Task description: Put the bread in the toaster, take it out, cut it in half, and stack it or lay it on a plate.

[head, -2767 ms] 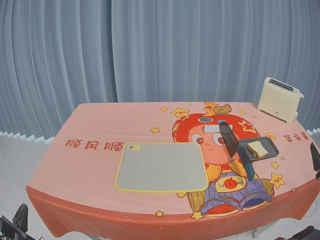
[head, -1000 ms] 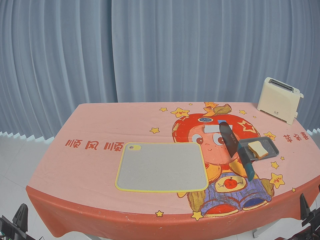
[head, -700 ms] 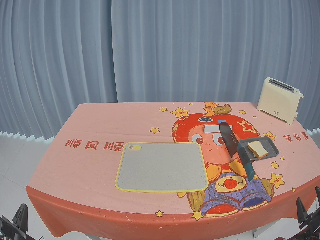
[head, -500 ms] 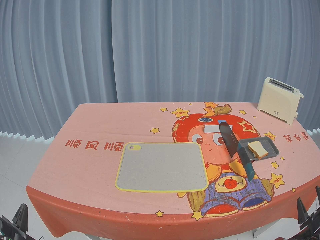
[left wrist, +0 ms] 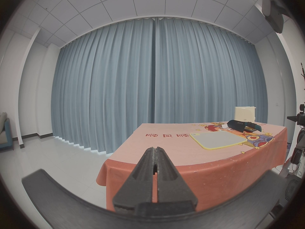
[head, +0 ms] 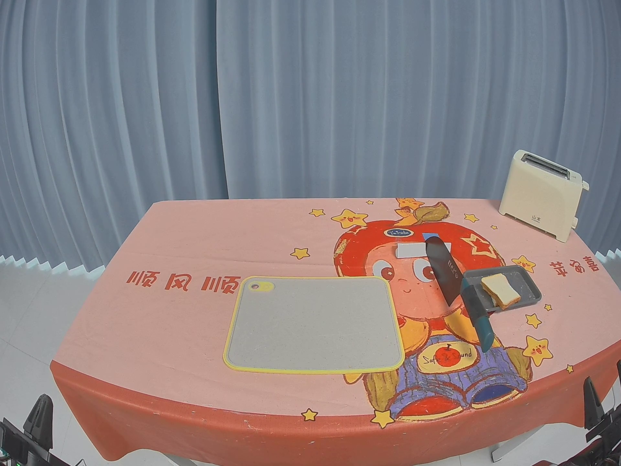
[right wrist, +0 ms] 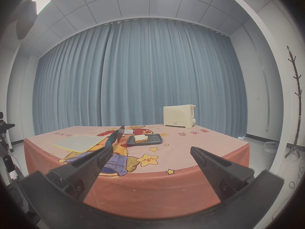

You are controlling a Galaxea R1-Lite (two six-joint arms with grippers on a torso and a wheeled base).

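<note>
Dropping from beside the surface's right edge, the right gripper [right wrist: 151,150] now hangs below the near right corner, in front of the tablecloth's hem; its fingers are spread wide with nothing between them. Over the same stretch the left gripper [left wrist: 155,150] has kept its place, low off the near left corner, its fingers pressed together and holding nothing. Nothing on the surface [head: 187,241] has shifted.

Nearest the right gripper, on the right part of the surface, sits a dark grey tray [head: 527,278] with the bread [head: 501,290], two pieces stacked one on the other, in its left half. A knife [head: 446,273] with a dark blade and a teal handle lies just beside the tray: the handle crosses the tray's left end, and the blade tip points away toward a small white block [head: 409,250]. Left of the knife, near the front middle, a grey cutting board [head: 315,323] with a yellow rim lies flat and bare. The cream toaster [head: 542,194] stands upright at the far right corner, well apart from the tray. A blue-grey curtain [head: 323,79] hangs behind the surface.
</note>
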